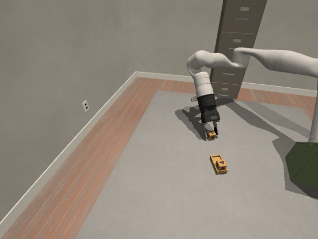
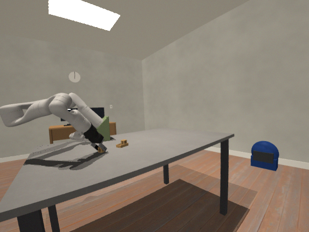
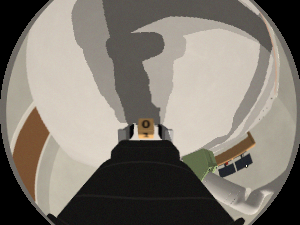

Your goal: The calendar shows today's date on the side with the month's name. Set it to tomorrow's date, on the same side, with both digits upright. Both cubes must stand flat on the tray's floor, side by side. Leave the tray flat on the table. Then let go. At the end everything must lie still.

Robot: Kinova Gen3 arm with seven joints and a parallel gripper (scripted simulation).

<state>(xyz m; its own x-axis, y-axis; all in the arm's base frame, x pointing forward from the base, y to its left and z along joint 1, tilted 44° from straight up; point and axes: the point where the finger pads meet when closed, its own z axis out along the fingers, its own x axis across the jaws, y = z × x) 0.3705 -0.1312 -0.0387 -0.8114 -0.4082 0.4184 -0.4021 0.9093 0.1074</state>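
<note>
Your fingers (image 1: 210,131) (image 2: 99,148) stand wide open, gripping nothing, with the loose cube (image 1: 211,135) (image 2: 100,150) (image 3: 146,127) between them on the bench (image 1: 168,189) (image 2: 158,151) (image 3: 210,74), well apart from the tray (image 1: 214,159) (image 2: 119,145) holding the other cube (image 1: 221,164) (image 2: 124,141).

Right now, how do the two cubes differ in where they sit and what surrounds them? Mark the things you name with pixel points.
The loose cube (image 1: 211,136) (image 2: 100,150) (image 3: 146,124) rests on the table, the other cube (image 1: 221,165) (image 2: 124,141) in the tray. The loose cube sits between the open end effector's fingers; the other cube has none around it. Both are orange-brown with dark markings.
</note>
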